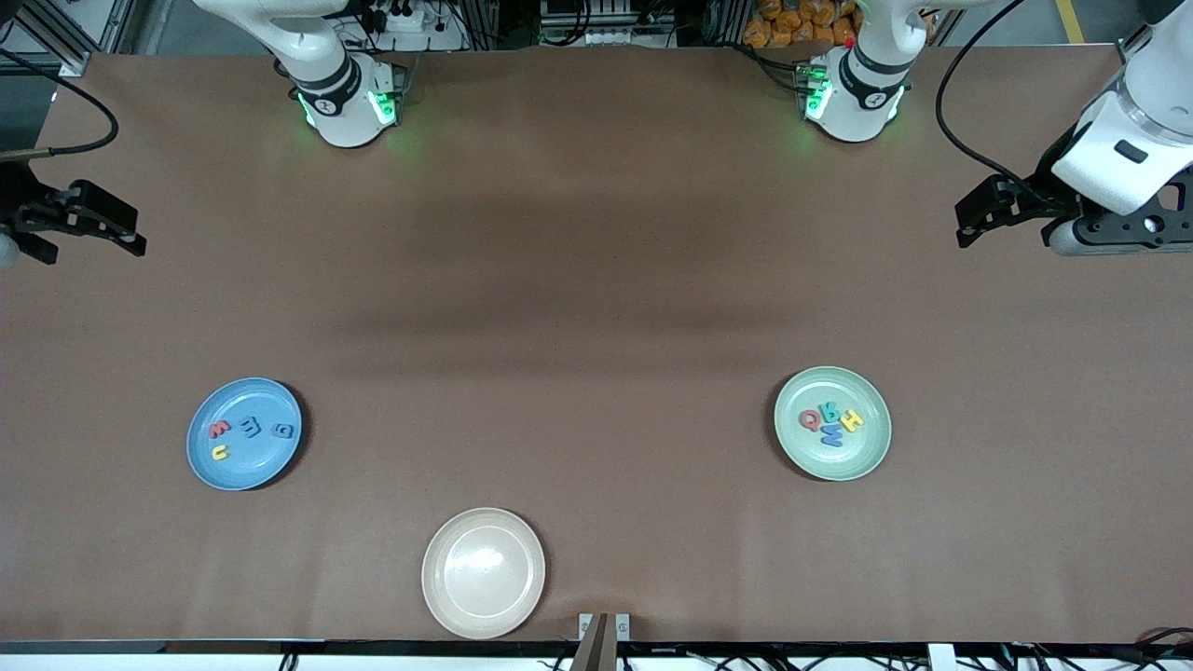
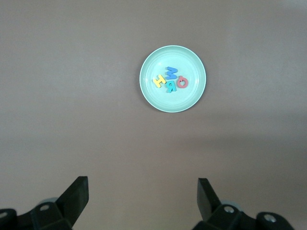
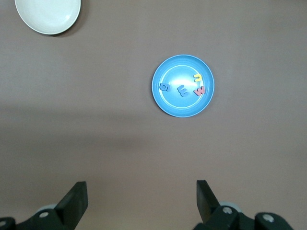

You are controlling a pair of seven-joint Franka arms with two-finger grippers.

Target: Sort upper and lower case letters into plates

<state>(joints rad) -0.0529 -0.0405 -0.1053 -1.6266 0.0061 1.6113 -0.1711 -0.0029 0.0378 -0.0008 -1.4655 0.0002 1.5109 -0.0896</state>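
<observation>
From my remote station I take the cream plate [image 1: 483,572] as the reference mark; it sits at the counter [image 1: 596,280] edge closest to the front camera and carries nothing. The sky blue plate [image 1: 244,433] lies farther from the camera than the cream plate and toward the right arm's end; in it I find four small letters: a red w [image 1: 220,430], a yellow u [image 1: 219,452], a blue m [image 1: 251,428] and a blue a [image 1: 283,431], all flat and apart from one another (the two blue ones read faintly against the blue plate). The mint green plate [image 1: 832,423] lies farther from the camera than the cream plate and toward the left arm's end; it holds a tight cluster of a red Q [image 1: 808,418], a teal R [image 1: 829,409], a blue W [image 1: 831,433] and a yellow H [image 1: 851,419], touching or nearly so. The left pincer [image 1: 969,222] hangs over the counter at the left arm's end, well apart from the cream plate, jaws wide and holding nothing. The right pincer [image 1: 130,235] hangs likewise at the right arm's end, jaws wide and holding nothing. Both arms wait.
</observation>
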